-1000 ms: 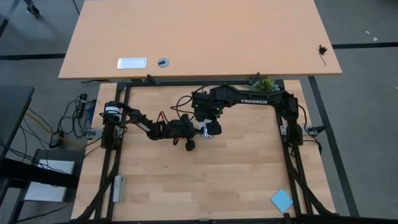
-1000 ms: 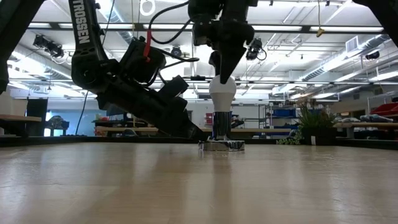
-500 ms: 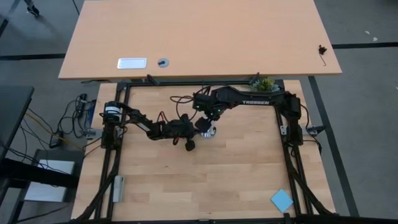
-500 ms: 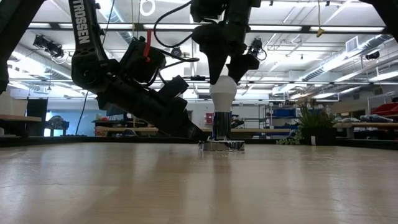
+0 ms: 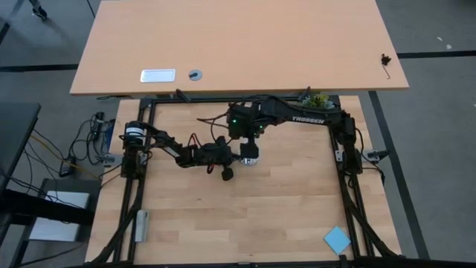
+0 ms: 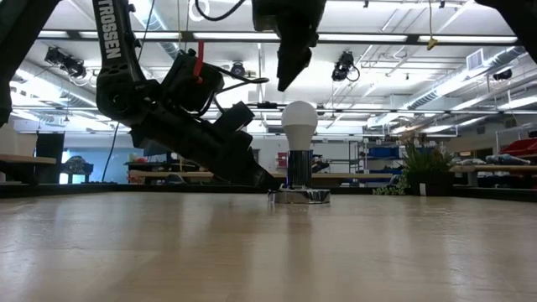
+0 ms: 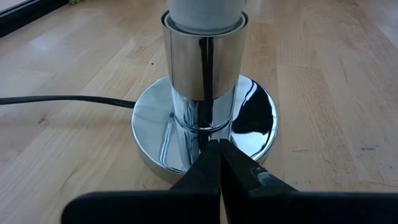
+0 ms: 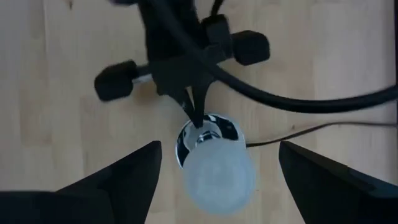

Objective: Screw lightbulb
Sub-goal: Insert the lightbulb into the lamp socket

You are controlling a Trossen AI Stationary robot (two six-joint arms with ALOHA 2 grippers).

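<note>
The white lightbulb (image 6: 299,122) stands upright with its narrow end in the shiny silver socket (image 7: 204,59), whose round base (image 7: 161,124) sits on the wooden table. My right gripper (image 6: 285,75) hangs open just above the bulb, clear of it. In the right wrist view the bulb (image 8: 217,173) shows below and between its two spread fingers. My left gripper (image 7: 217,149) lies low over the table, coming from the left, shut, with its tips at the base. My left gripper's shut fingertips (image 7: 211,163) rest on the flat top of the socket's round base (image 7: 186,158), near its rim on the table's left side. The fingers come slanting down from the table's left. The base sits flat on the table.
A black cord (image 7: 62,99) runs from the base across the table. A blue note (image 5: 336,240) lies at the near right corner. A small plant (image 5: 316,99) stands at the far edge. A larger light table (image 5: 238,45) stands beyond.
My right gripper was on the bulb's round top, has turned about its own axis, let go and risen clear. The bulb stays upright in the socket.
</note>
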